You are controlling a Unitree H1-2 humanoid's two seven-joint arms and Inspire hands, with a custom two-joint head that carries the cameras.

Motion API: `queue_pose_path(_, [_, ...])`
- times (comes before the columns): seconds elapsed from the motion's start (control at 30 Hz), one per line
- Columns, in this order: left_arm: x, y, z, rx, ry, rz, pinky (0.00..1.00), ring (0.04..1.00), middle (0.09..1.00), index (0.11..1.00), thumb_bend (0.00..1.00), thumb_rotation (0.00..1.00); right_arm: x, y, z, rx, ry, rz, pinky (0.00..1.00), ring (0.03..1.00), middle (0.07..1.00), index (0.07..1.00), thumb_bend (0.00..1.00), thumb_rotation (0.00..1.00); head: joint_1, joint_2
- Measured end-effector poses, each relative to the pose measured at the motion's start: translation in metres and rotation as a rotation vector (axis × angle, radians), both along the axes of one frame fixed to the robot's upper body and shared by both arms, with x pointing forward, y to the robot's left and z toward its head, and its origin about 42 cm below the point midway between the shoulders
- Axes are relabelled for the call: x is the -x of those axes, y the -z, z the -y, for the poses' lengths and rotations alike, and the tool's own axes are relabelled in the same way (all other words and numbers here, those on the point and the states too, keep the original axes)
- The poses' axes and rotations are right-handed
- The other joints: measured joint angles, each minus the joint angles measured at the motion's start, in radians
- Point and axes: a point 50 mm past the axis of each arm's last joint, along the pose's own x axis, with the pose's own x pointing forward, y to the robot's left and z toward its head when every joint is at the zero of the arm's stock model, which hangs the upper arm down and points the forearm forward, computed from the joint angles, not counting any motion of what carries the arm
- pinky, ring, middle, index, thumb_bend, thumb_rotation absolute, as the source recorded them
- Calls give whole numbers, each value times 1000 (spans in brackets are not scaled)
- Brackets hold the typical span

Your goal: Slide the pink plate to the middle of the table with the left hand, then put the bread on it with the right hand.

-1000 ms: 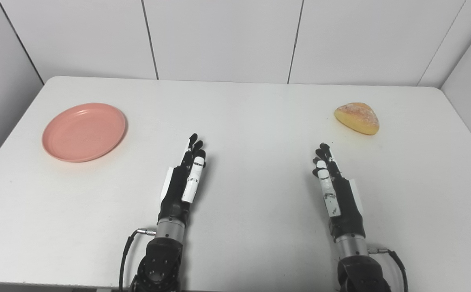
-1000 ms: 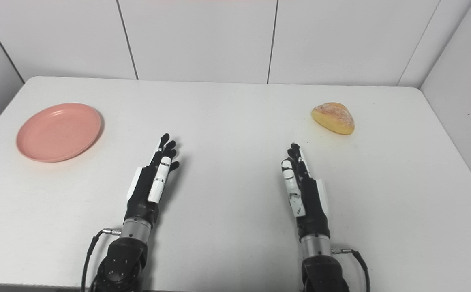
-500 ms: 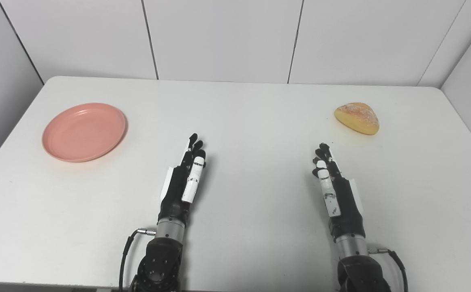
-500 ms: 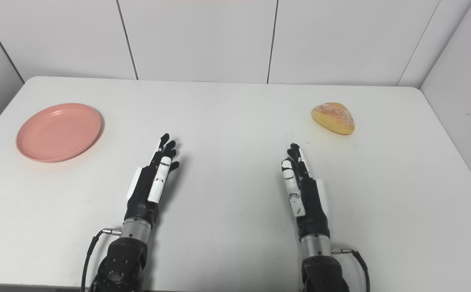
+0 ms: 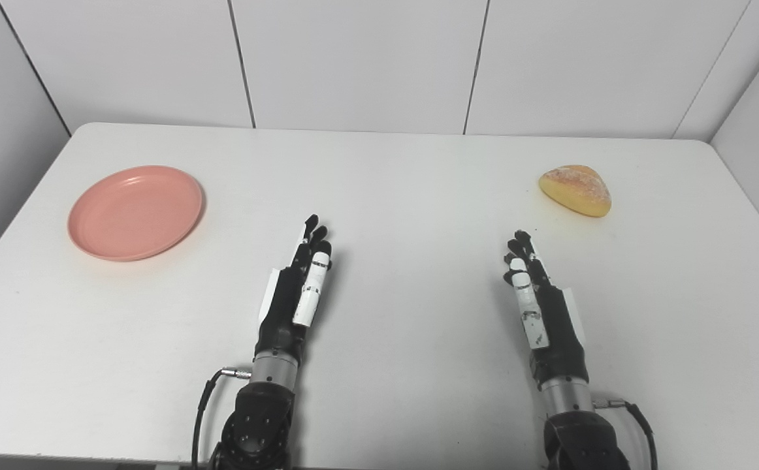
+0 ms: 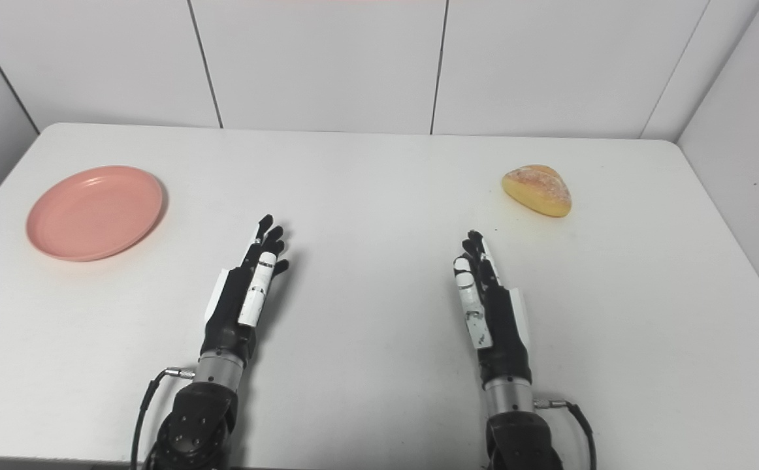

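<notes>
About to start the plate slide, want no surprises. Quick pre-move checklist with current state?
1. Left robot hand free: ok, fingers extended, holds nothing.
2. Right robot hand free: ok, fingers extended, holds nothing, short of the bread.
3. Pink plate reachable: ok, flat on the table at far left, nothing on it, apart from the left robot hand.
4. Slide path to the table's middle: ok, no object between plate and centre.
5. Bread out of the way: ok, far right, well off the plate's path.
6. Plate's grip on the table: cannot tell.

Lab booth, white table [image 5: 392,170], panelled walls [image 5: 353,59]
</notes>
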Motion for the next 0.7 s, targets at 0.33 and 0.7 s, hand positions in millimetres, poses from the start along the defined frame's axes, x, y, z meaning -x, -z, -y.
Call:
queue_pose_path(0.33, [0,7,8,1,9,5,914,956,977,990,346,1000,-1,5,12,-40,-13,-13,955,957,969,978,275,1000,146,-69])
queue_pose_path(0.7, [-21,15,43,-25,59,51,928,963,982,988,419,1000,-8,12,30,-84,-67,17,1000,983,990,999,237,1000,374,-193])
